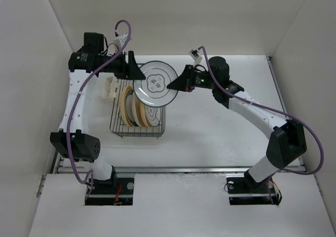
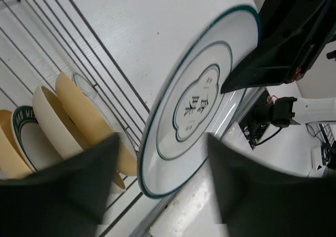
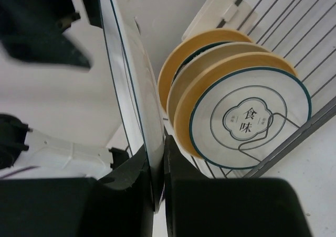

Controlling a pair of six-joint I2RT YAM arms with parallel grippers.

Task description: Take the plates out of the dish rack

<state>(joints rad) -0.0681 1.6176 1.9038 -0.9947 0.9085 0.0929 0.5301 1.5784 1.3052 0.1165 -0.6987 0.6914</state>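
Note:
A white plate with dark ringed rims hangs tilted above the far end of the dark wire dish rack. My right gripper is shut on its right rim; the right wrist view shows the plate edge-on, pinched between the gripper's jaws. My left gripper is open at the plate's left edge; in the left wrist view the plate lies between the spread gripper without touching. Several plates, yellow-tan, cream and a white ringed one, stand in the rack.
A white clip-like piece sits against the rack's left side. White walls close in the table on the left, back and right. A metal rail runs along the near edge.

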